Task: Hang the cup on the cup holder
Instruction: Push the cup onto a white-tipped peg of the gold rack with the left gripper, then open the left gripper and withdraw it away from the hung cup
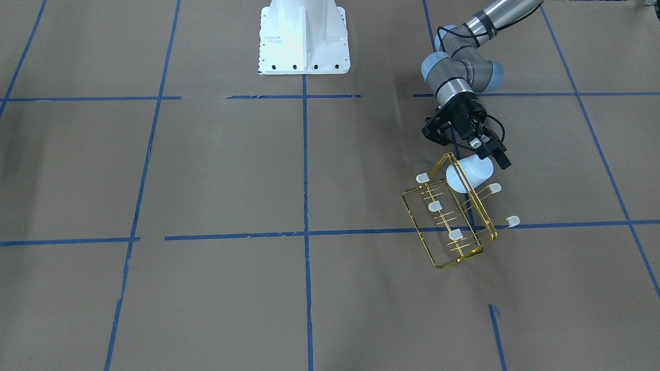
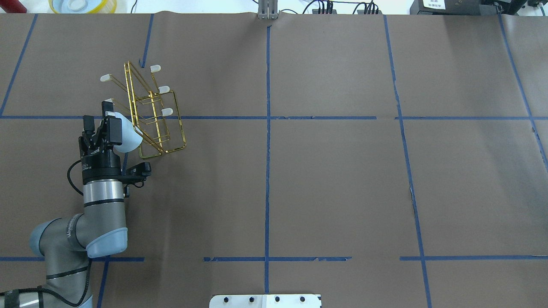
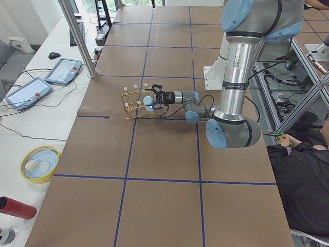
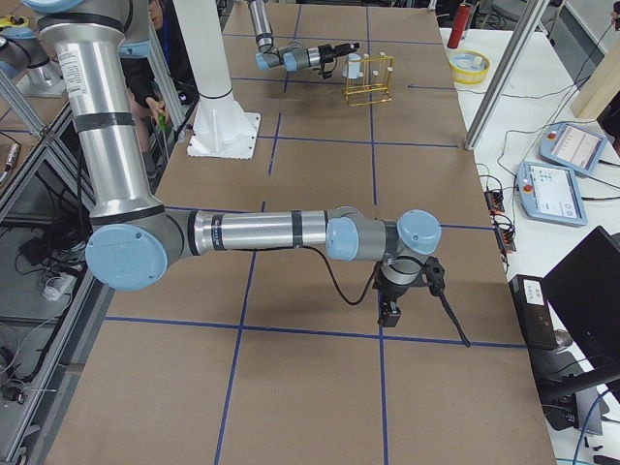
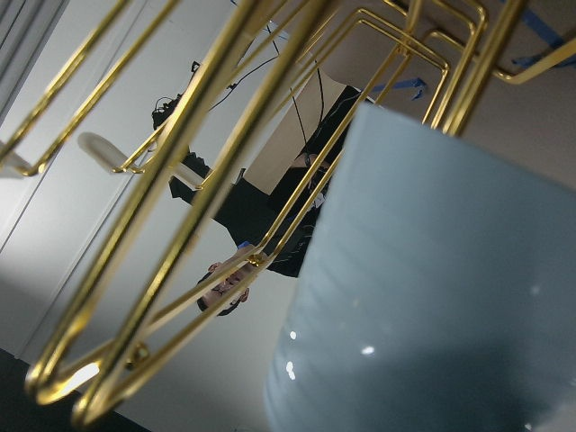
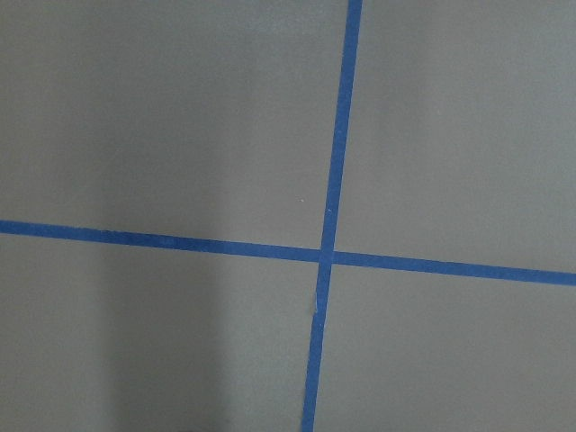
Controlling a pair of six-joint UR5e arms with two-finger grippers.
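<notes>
Exterior left shows a person in black (image 3: 303, 180) seated behind the robot's side of the table, next to metal framing. At the near edge, the white base plate (image 2: 265, 300) is bolted to the tabletop (image 2: 334, 184). The top is covered in matte brown paper and ruled into large rectangles by blue tape (image 2: 267, 171), which is frayed and broken in places. The left arm (image 2: 102, 201) comes up from the near left corner and extends toward the far edge. The black fingers of the left gripper (image 2: 109, 128) are open beside the cup (image 2: 128, 137), which hangs tilted above the paper with one end pointing at the cup holder (image 2: 156, 117). The holder stands on the paper near the left edge, in the far half of the table, with its white prong caps (image 2: 155, 67) sticking out on both sides. In the front-facing view its gold wires cross in front of the cup. In the left wrist view they run just beside the cup's pale blue wall, and it is unclear whether wire and cup touch. The right arm (image 4: 252, 232) lies low over the table toward the right edge. The right gripper (image 4: 389, 312) points down over a crossing of tape lines, and I cannot tell whether its fingers are spread or closed. Beyond the far edge are a metal post (image 2: 267, 10) and a white bench holding cables, two control tablets (image 3: 64, 69), and a yellow-rimmed bowl (image 2: 83, 5) near the far left corner.
</notes>
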